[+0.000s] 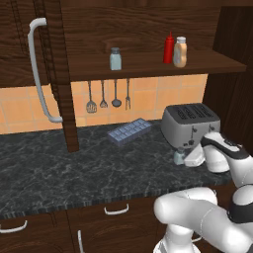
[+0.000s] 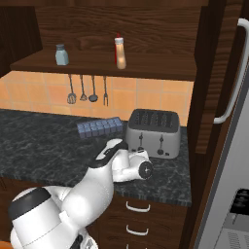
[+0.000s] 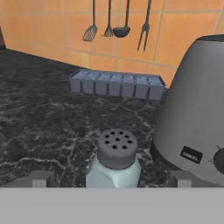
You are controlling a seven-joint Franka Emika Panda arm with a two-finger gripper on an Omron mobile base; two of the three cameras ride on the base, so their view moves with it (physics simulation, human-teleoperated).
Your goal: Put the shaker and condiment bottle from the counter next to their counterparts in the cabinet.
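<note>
Closest to the hand camera, the shaker [image 3: 114,164] is standing upright on the counter [image 3: 39,127], its perforated grey cap facing up and its pale glass body sitting between the two light grey fingertips [image 3: 38,179]. Those tips are showing on either side of it with a gap to the glass on each side, so the gripper [image 3: 109,180] is standing open around the shaker and is not yet pinching it. Just to the shaker's right, the grey toaster [image 3: 197,118] is bulging close, nearly touching. Further back an ice cube tray [image 3: 116,84] is lying flat on the dark stone, and four utensils [image 3: 116,22] are hanging against the orange tiled wall behind it.

From the left base view, the white arm is reaching low across the counter [image 1: 59,168], and the gripper [image 1: 190,159] is pointing at the shaker [image 1: 179,156], which is sitting just in front of the toaster [image 1: 190,123]. Up in the cabinet [image 1: 148,29], the twin shaker [image 1: 115,59] is standing alone toward the left of the shelf board, well apart from the red squeeze bottle [image 1: 169,48]. The condiment bottle [image 1: 180,52] is already standing on that shelf, just beside the red bottle on its right. A long curved grey handle [image 1: 37,69] is running down the open cabinet door at the left.
</note>
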